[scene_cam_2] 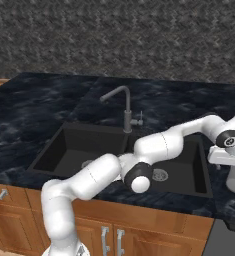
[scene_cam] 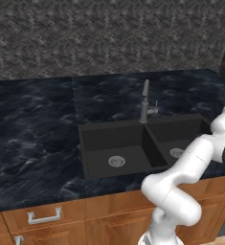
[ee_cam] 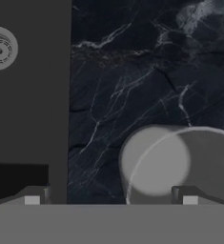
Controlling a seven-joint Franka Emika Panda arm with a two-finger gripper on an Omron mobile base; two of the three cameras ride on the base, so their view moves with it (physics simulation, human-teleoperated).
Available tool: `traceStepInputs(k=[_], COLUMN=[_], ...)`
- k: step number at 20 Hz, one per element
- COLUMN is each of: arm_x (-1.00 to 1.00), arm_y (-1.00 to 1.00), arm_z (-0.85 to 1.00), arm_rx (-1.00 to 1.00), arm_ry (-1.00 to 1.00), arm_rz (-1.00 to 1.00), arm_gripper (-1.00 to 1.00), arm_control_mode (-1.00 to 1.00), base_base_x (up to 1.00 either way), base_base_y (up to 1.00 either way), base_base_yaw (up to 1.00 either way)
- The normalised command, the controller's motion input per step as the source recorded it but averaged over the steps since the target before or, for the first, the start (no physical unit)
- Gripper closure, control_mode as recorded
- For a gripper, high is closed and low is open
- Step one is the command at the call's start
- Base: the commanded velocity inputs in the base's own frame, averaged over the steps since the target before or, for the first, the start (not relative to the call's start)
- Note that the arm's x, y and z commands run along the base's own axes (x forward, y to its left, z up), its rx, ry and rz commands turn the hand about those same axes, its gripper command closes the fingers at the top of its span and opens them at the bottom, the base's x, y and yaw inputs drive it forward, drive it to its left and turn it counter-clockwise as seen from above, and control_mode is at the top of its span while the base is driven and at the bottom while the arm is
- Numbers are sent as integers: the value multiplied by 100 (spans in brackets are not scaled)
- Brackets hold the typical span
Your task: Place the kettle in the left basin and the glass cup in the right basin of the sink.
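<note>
Two fingers spread wide, my gripper (ee_cam: 111, 200) hangs empty above the glass cup (ee_cam: 180, 164) on the counter (ee_cam: 147, 71), aligning to grasp.

We see flat, even rendered light in both base views; no clear source, no hard cast shadows; sink (scene_cam: 115, 152) interior reads darkest, matte, no glare; silver drain (scene_cam: 116, 161) stays pale without sparkle; counter (scene_cam: 32, 129) marble veins give faint pale sheen toward 9 o'clock; backsplash (scene_cam_2: 114, 35) grainy, coarse texture; overall soft, low resolution, edges slightly blurred; in hand view glass cup (ee_cam: 180, 162) at 5 o'clock looks hazy, translucent, with a paler disc inside; no visible edge distortion.
</note>
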Motion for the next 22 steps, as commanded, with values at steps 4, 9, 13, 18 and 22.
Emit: traceStepInputs(k=[4,9,13,18,22], arm_x=[1,0,0,0,0], arm_y=[-2,0,0,0,0], arm_z=[-16,-14,-11,-1,0], arm_rx=[0,0,0,0,0], arm_ry=[1,3,1,0,0], arm_rz=[0,0,0,0,0], arm_gripper=[-100,-100,-100,-100,100], arm_control_mode=[-100,-100,-100,-100,-100], base_base_x=[0,0,0,0,0], base_base_y=[0,0,0,0,0], base_base_yaw=[0,0,0,0,0])
